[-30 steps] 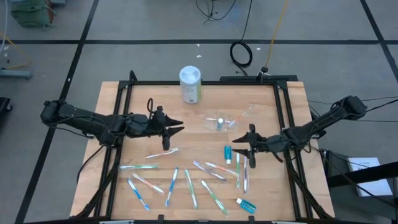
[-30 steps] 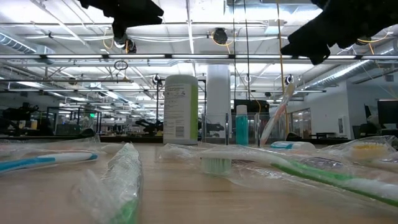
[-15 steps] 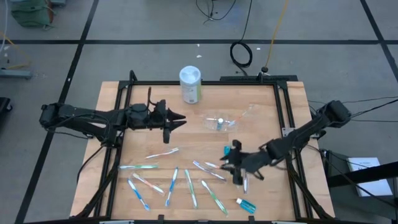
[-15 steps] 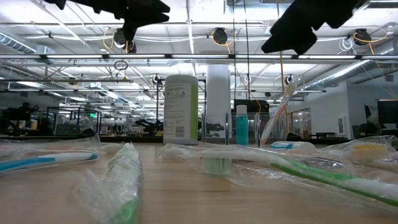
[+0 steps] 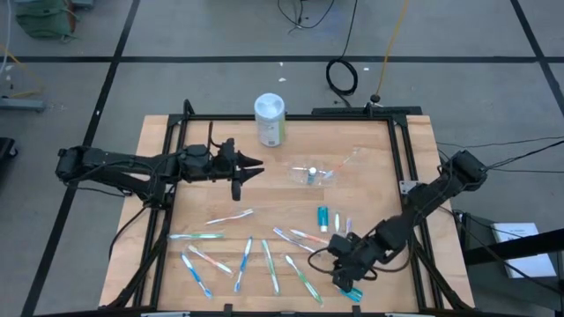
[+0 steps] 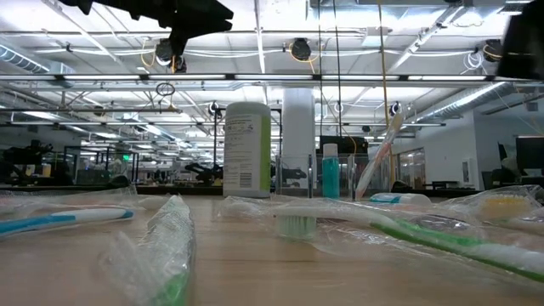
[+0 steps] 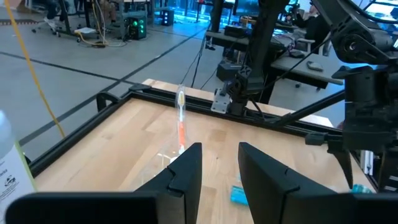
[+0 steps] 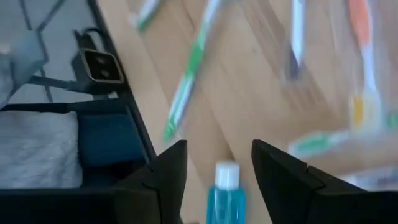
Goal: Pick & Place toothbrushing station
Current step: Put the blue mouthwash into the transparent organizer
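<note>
The clear cup [image 5: 310, 174] stands right of the table's middle, with an orange-and-white toothbrush [image 7: 181, 118] leaning in it and a teal tube [image 6: 330, 170] upright in it. Several wrapped toothbrushes [image 5: 269, 262] lie flat across the table's near half. One teal tube [image 5: 322, 217] lies right of the middle and another [image 5: 351, 291] near the right front corner. My right gripper [image 5: 344, 276] hangs open and tilted down over that near tube [image 8: 225, 190], its fingers on either side of it and clear of it. My left gripper [image 5: 253, 169] is open and level, left of the cup.
A tall white-lidded canister [image 5: 270, 119] with a green label stands at the table's far edge, beyond my left gripper. A black frame rail [image 5: 401, 176] runs along the table's right side, close to my right arm. Bare wood lies between the cup and the toothbrushes.
My right gripper has swept from beside the middle teal tube toward the table's near edge, tipping downward and rolling as it went, and now hangs over the near tube. My left gripper has swung a little toward the far edge. Nothing on the table has moved.
</note>
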